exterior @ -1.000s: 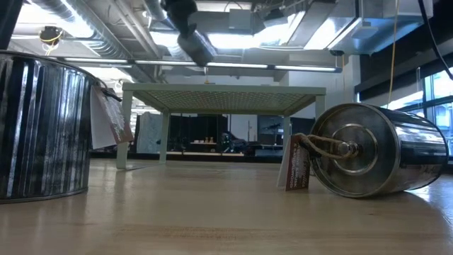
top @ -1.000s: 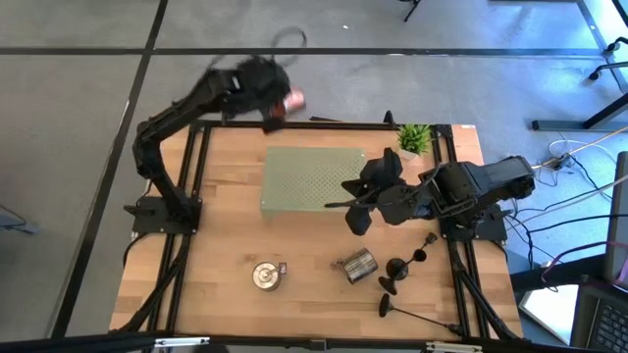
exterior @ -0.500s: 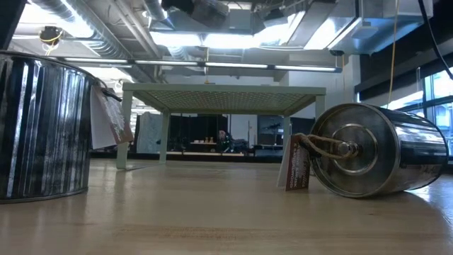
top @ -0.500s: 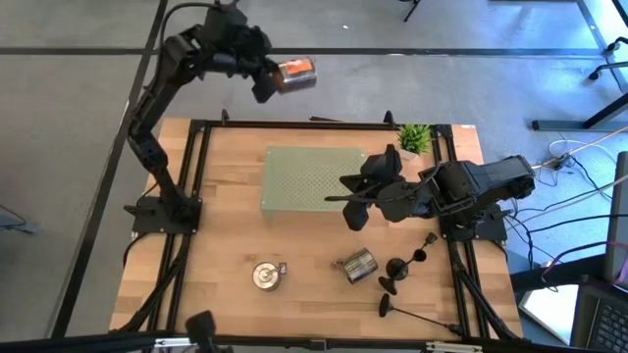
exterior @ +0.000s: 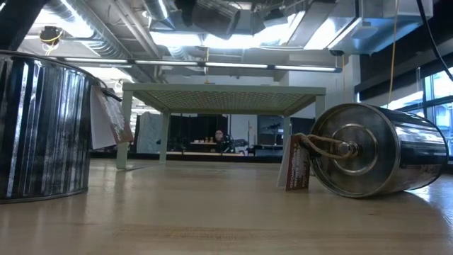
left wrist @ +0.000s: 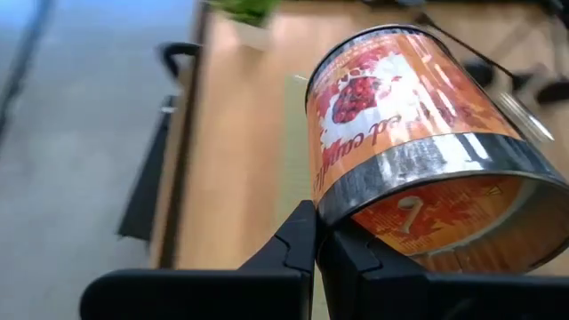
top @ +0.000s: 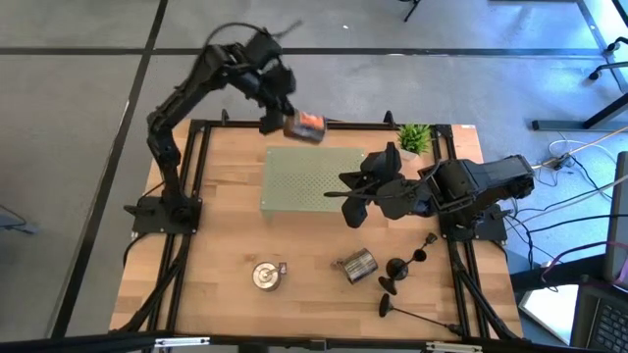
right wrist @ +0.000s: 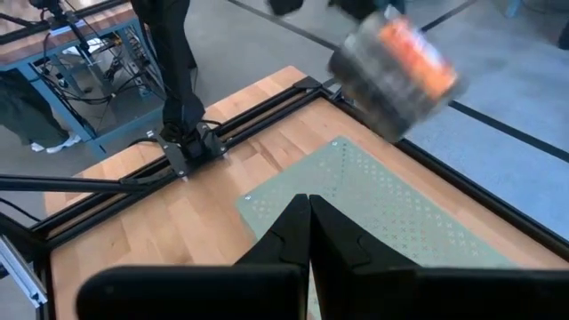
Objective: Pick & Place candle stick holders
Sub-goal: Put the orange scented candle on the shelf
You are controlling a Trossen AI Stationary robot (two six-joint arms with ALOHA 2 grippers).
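left gripper (top: 278, 116) clamped on orange can (top: 305, 125), over rack (top: 312, 179).
i see right gripper (top: 345, 196) shut, seemingly empty; holders (top: 404, 265) untouched.

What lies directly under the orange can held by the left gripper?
The orange can hangs over the far edge of the green perforated stand, clamped by the left gripper. What lies beneath that stand is bare table.

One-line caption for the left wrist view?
Left gripper shut on the rim of an orange can, above the table.
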